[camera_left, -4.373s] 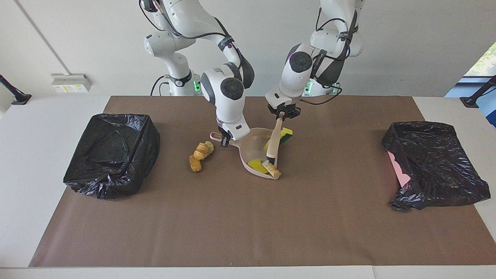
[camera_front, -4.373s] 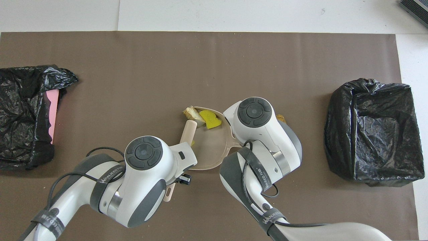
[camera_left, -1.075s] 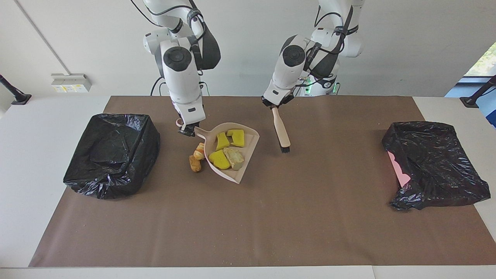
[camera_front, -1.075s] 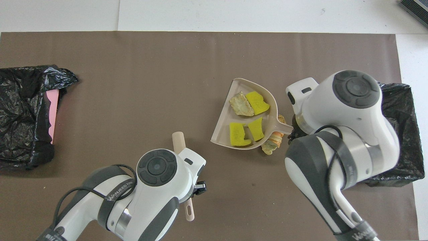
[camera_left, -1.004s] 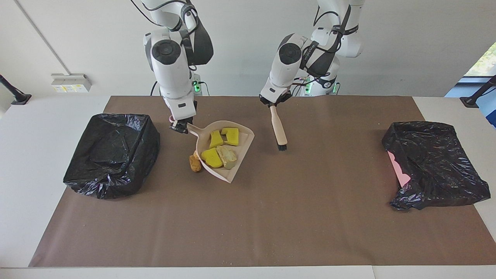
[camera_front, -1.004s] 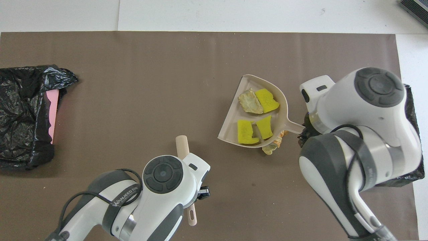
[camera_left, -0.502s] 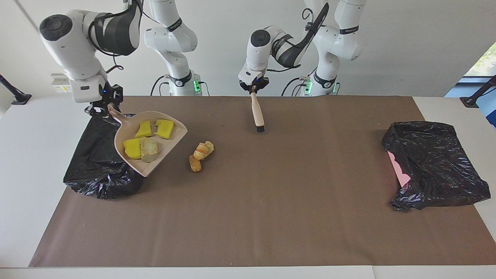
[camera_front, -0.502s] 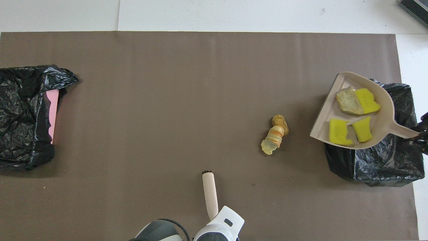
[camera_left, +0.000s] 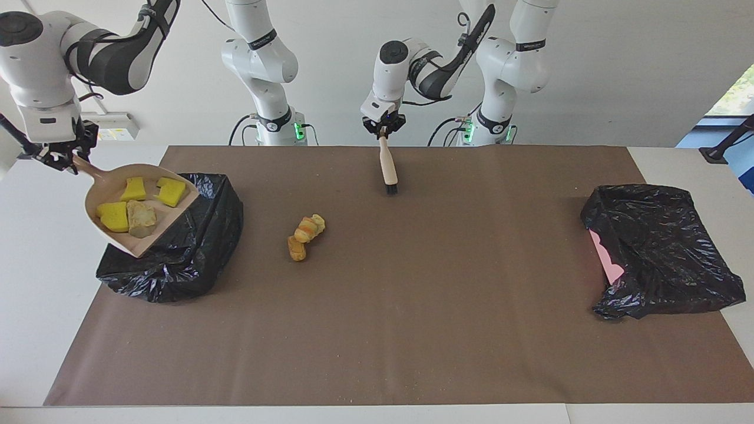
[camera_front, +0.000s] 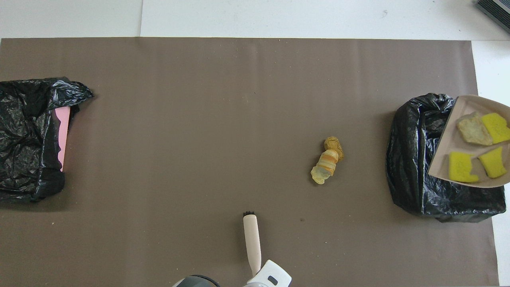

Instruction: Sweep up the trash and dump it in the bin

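Over bin (camera_left: 194,235), dustpan (camera_left: 106,182) holding trash (camera_left: 126,215)

Brown mat (camera_left: 412,330) spread across the white worktop (camera_left: 35,247). Second black bag (camera_left: 660,250), pink showing at its edge, lying toward the left arm's end. White wall box (camera_left: 109,125) mounted above.

Bin liner (camera_left: 177,247) — glossy, crinkled black plastic. Dustpan (camera_left: 109,176) — smooth matt plastic. Yellow chunks (camera_left: 171,191) — porous foam. Table cover (camera_left: 412,306) — matt brown paper.
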You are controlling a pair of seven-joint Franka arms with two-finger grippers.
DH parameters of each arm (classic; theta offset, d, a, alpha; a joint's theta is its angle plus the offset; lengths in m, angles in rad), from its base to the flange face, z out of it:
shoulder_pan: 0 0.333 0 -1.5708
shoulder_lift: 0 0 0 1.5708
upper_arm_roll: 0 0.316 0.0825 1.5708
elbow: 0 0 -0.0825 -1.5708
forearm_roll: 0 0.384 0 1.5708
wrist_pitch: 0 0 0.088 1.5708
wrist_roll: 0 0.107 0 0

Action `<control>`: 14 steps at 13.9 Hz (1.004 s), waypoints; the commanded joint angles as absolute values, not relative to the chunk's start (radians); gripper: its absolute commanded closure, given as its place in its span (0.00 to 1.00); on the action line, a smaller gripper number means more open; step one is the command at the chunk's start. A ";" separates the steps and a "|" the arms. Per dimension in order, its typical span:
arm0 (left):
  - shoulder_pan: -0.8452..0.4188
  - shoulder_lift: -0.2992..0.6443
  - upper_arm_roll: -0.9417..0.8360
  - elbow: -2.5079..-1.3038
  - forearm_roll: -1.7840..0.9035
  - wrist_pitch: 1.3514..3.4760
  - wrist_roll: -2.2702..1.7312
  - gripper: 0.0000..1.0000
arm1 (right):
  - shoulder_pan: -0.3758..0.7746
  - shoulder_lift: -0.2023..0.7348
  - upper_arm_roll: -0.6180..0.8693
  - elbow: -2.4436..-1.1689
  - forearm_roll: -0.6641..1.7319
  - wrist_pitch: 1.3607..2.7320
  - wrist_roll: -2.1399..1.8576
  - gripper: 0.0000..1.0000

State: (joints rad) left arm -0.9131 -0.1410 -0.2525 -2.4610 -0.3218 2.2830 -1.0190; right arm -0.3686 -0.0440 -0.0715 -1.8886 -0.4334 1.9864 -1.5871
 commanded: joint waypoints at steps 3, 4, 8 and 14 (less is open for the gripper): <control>-0.920 -0.121 -0.238 -2.485 -0.399 2.310 -0.922 0.94 | -0.382 -0.025 -0.055 -1.910 -0.528 2.103 -1.776 1.00; -0.919 -0.118 -0.235 -2.479 -0.405 2.309 -0.916 0.72 | -0.380 -0.022 -0.054 -1.913 -0.538 2.112 -1.823 1.00; -0.769 -0.104 -0.232 -2.386 -0.393 2.269 -0.878 0.00 | -0.365 -0.009 -0.054 -1.913 -0.601 2.175 -1.969 1.00; -0.427 -0.100 -0.224 -2.033 -0.120 1.985 -0.671 0.00 | -0.339 0.006 -0.041 -1.901 -0.673 2.244 -2.129 1.00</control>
State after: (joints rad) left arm -0.5255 -0.1175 -0.2145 -2.1369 -0.1671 2.0622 -0.7509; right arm -0.3526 0.0007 -0.0444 -1.9026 -0.6357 2.2038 -2.0662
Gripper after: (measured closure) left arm 0.000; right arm 0.678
